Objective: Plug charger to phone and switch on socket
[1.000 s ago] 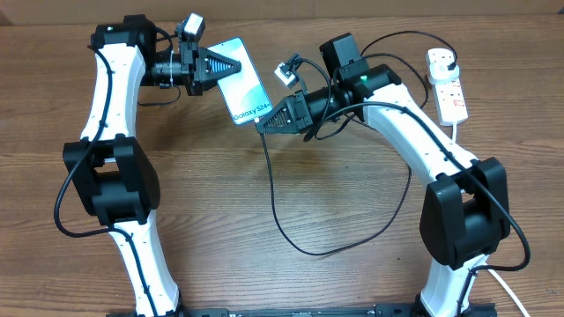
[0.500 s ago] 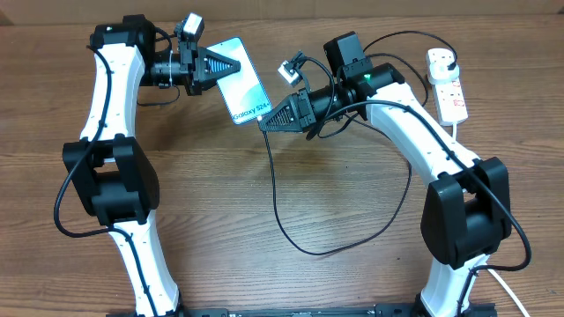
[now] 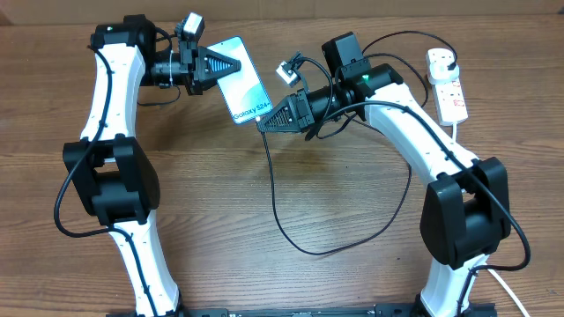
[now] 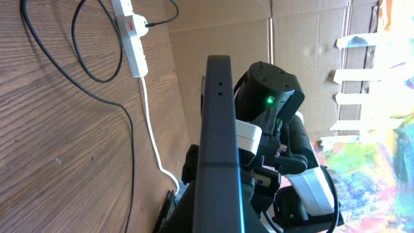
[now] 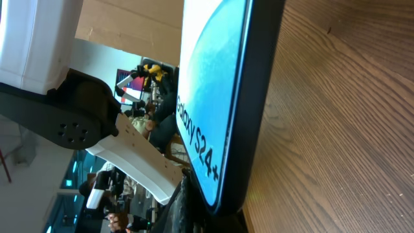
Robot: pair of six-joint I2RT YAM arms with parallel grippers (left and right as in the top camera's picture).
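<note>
Plugging-in is under way: left claw (image 3: 238,66) pinches the slim black-edged, blue-screened phone (image 3: 246,86); right claw (image 3: 263,124), closed on the tip of the thin black charger cable (image 3: 270,180), sits at its lower edge. Next needs a straight push, I reckon; white oblong power strip (image 3: 447,88) lies well to the right of that claw.

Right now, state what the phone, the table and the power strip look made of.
The phone: glossy glass face, going by the screen's sheen; smooth dark edge, metal or plastic, unclear.
The table: wood or wood-look laminate, matte, with visible brown grain.
The power strip: smooth white moulded plastic, likely, from its uniform rounded shell.
</note>
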